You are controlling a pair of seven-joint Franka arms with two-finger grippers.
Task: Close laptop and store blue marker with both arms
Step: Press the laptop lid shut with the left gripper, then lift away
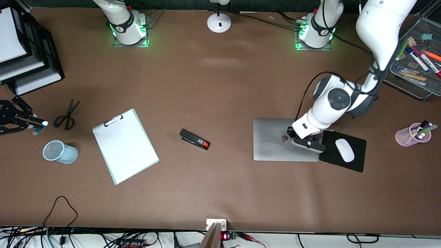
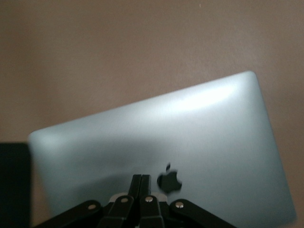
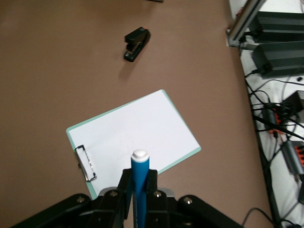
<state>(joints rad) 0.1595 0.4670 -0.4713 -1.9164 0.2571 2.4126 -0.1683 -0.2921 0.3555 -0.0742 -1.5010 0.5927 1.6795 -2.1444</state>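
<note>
Blue marker (image 3: 140,178) — in right gripper (image 3: 138,187)

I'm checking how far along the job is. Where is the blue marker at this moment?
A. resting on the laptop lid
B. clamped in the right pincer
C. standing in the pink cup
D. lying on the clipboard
B: the right wrist view shows the blue marker clamped between the fingers of the right pincer, pale end up, with the clipboard lying bare on the table.
</note>
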